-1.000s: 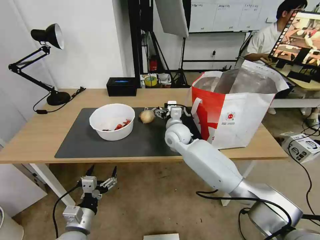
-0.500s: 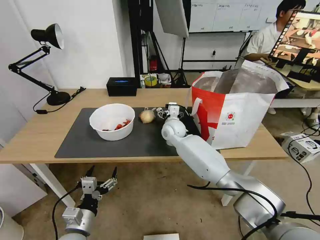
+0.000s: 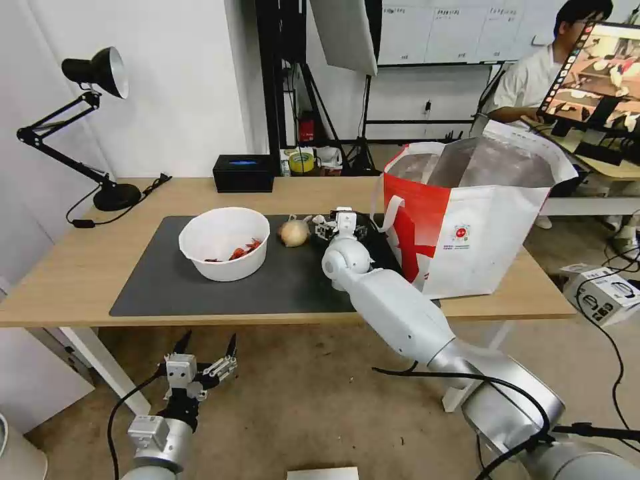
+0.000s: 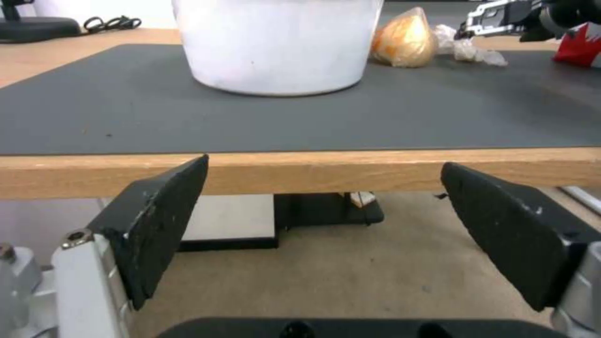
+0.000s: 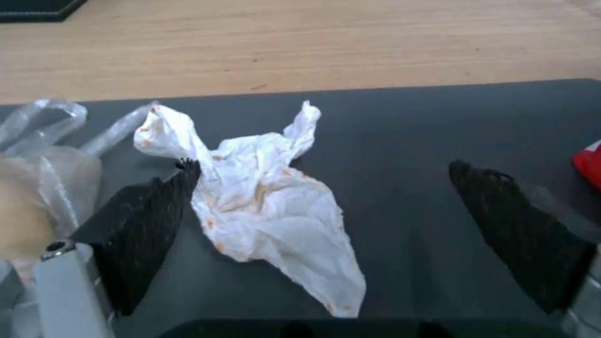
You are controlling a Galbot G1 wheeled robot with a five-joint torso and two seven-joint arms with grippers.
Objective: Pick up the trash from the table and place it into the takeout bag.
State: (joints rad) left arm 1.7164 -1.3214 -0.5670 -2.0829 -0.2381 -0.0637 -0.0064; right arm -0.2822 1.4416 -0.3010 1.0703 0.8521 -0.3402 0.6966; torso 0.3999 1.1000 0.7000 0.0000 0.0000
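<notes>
**Right gripper spread over the tissue**

The crumpled tissue (image 5: pixel 269 206) lies on the dark mat (image 3: pixel 167 287) at frame centre, beside the onion-like ball (image 3: pixel 294 233). The right gripper (image 5: pixel 326 169) hangs above it, fingers apart. At lower left, below the table (image 3: pixel 60 280), the left gripper (image 3: pixel 205 347) is parked, spread open.

A lab or studio: whiteboards (image 3: pixel 453 30), light stands (image 3: pixel 363 143), a monitor (image 3: pixel 593 73), cabled floor.
</notes>
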